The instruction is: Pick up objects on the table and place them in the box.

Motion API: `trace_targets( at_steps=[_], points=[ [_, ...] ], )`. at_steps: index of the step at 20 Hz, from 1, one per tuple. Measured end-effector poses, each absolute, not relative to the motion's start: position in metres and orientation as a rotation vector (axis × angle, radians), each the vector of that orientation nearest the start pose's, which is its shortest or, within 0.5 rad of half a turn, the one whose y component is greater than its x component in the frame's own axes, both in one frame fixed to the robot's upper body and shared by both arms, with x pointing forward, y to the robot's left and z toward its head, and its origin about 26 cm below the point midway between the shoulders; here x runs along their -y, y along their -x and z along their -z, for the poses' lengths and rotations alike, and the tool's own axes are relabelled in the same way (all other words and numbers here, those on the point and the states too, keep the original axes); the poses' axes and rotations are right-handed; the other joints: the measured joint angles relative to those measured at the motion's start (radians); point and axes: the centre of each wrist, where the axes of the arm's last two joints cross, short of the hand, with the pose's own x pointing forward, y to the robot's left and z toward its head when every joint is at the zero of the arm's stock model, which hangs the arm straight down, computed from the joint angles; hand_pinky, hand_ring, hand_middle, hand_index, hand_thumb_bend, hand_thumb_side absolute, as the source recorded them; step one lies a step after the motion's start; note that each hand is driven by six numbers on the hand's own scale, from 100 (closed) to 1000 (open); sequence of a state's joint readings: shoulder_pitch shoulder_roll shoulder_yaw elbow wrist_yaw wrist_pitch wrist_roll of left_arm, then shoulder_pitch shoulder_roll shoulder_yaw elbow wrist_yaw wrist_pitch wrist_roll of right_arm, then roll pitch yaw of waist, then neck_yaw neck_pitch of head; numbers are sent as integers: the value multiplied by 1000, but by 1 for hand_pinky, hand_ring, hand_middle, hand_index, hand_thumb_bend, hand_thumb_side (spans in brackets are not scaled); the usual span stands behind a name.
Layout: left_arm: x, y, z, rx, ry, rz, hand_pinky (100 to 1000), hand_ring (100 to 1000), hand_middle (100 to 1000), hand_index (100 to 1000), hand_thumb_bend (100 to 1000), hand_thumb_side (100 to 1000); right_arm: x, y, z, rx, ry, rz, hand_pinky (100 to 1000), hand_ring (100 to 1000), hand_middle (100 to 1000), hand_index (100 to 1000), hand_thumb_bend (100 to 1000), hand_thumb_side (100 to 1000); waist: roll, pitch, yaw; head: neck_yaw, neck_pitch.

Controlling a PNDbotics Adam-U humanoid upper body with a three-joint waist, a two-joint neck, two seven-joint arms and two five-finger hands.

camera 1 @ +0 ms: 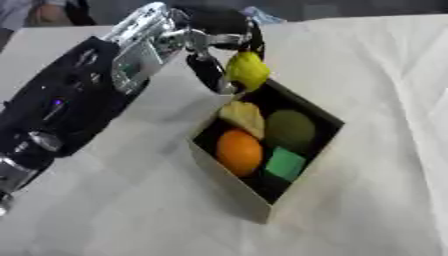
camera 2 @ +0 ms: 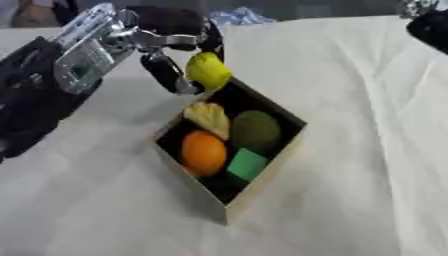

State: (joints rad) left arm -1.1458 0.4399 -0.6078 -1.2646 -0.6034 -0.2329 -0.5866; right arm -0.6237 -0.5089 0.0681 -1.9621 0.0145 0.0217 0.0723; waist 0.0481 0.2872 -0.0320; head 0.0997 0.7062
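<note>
Left hand (camera 1: 214,42) is up over the far corner of the box (camera 1: 229,183), fingers curled round a yellow fruit (camera 1: 248,70), lemon or small pear by the look, can't tell which. Dark fingers (camera 1: 206,72) hang down beside it on its left, and more of the hand wraps over its top. The fruit's long axis runs nearer level, sloping down from upper left to lower right. It sits just above the box's far rim, at that corner; can't tell whether it touches the rim. Left arm (camera 1: 61,107) comes in from the lower left, black casing with silver joints, crossing the cloth on a diagonal. The box is a shallow tan tray with a dark inside, set askew so it reads as a diamond, one corner toward the hand and one toward the viewer. Inside it: a pale yellow wedge (camera 1: 242,117) at the far left, a dull green round fruit (camera 1: 290,129) at the far right, an orange (camera 1: 239,152) nearer left, a green block (camera 1: 284,164) nearer right, all close together. The orange looks round, with no clear long axis. White cloth (camera 1: 385,190) covers the table. A black shape (camera 2: 430,27) shows at the upper right corner of the right eye view, likely the right arm; can't tell how its hand is set.
</note>
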Motion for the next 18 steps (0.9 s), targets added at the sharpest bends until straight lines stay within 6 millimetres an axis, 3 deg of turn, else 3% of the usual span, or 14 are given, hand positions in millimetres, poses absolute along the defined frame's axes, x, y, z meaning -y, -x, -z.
trace_targets(
  at_steps=[4,7,8,9,12,14,18],
  points=[
    [-110,-433,-267,-1982,744,-2757,739,680,625,739,366,274,239,-316,-298,2467,232,-738,917,907,670,746,100,399,-2,-1,-1,0,7],
    [-109,-435,-259,-1943,712,-2787,771,743,719,825,444,372,238,-315,-298,2468,231,-738,917,907,669,746,100,400,-2,-3,-2,-1,7],
    [-109,-436,-258,-1933,705,-2794,812,804,796,903,565,538,238,-315,-298,2468,230,-737,917,907,669,746,100,401,-2,-3,-2,-2,7],
    [-109,-436,-257,-1920,702,-2799,815,809,802,909,575,552,238,-315,-298,2468,230,-735,917,907,670,746,100,401,-2,-4,-2,-2,7],
    [-109,-437,-254,-1891,707,-2812,859,858,853,959,700,708,238,-315,-297,2467,227,-731,917,907,669,745,100,402,-1,-4,-2,-5,7],
    [-110,-436,-255,-1889,721,-2804,860,861,856,964,729,761,238,-315,-297,2467,225,-730,917,906,669,745,100,402,-1,-4,0,-6,7],
    [-113,-432,-263,-1926,772,-2738,861,863,857,966,749,772,238,-315,-296,2461,225,-728,917,906,669,745,100,401,3,-9,4,-9,8]
  ],
)
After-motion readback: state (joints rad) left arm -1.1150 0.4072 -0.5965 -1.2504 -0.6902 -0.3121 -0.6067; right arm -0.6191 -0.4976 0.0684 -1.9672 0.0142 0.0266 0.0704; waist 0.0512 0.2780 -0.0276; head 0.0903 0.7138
